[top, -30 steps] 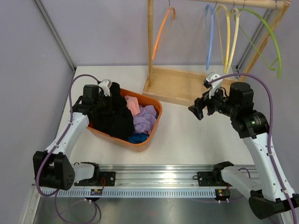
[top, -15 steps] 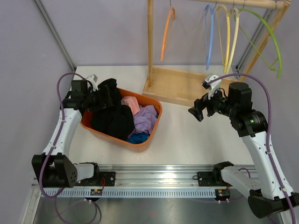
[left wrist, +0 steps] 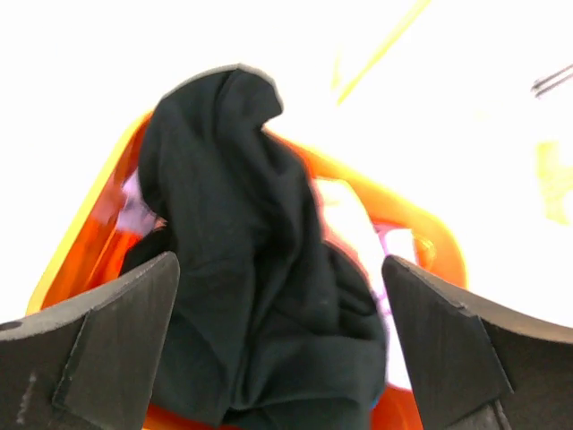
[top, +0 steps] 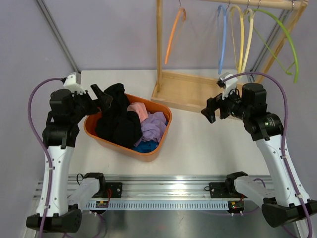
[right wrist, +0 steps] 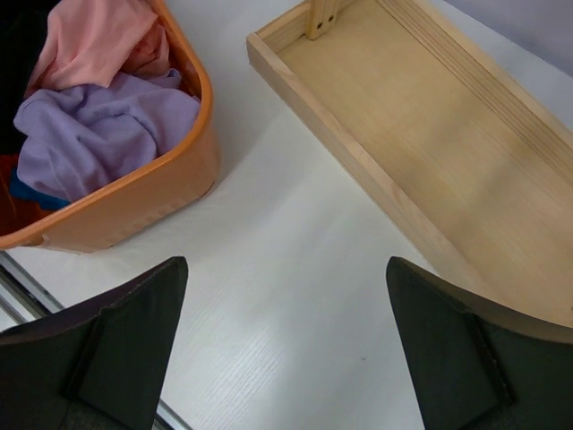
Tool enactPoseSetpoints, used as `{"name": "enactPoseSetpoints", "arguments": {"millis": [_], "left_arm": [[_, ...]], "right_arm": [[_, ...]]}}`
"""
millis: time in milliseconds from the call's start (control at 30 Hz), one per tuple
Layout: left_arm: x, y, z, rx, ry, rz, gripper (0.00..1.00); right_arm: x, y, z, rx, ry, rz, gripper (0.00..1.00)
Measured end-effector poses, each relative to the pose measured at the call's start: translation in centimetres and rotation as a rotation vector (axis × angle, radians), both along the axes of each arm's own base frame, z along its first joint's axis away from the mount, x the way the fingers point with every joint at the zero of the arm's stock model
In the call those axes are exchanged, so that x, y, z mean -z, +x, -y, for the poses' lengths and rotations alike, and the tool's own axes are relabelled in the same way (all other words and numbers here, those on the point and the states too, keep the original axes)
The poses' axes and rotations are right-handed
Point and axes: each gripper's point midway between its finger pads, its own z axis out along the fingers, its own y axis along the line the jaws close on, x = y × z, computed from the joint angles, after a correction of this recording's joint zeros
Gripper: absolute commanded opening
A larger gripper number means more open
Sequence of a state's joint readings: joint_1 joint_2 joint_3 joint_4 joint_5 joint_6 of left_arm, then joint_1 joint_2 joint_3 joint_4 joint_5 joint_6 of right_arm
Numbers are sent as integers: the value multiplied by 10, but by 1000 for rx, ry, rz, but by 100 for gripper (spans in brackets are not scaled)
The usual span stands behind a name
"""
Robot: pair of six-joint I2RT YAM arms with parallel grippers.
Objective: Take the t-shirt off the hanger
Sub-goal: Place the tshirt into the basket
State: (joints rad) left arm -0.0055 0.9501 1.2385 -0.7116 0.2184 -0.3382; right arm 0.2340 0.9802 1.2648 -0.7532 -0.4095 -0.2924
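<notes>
White worktop [top: 198, 144], by left edge: basket [top: 151, 151] holds black tee [top: 116, 124], heaped over its left rim. Hangers [top: 242, 39] on rack [top: 159, 44] at back edge are bare. L claw [top: 100, 95] jaws apart, just beside tee, gripping nothing. R claw [top: 209, 109] apart too, empty, mid-worktop. Drop-off step, prob. done. Next: lift L arm clear w/o snagging cloth.

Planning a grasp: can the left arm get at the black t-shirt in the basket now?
Probably yes: the black t-shirt tops the orange basket, straight ahead of open left jaws, nothing between.
</notes>
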Motion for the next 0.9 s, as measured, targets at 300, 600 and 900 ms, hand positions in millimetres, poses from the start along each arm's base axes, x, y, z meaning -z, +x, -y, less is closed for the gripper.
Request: {"name": "enactPoseSetpoints", "arguments": {"millis": [300,600,900], "left_arm": [[-77,-51,0,-15,-42,361,99],[-60,-70,-7,-51,-11,314,99],[-50,-81,-8,-53,-5,289,99]], "right_arm": [[-20,38,28,425,190,-138,99],[-3,33,67,654,101,-166,100],[-3,10,92,718,49,-83,99]]}}
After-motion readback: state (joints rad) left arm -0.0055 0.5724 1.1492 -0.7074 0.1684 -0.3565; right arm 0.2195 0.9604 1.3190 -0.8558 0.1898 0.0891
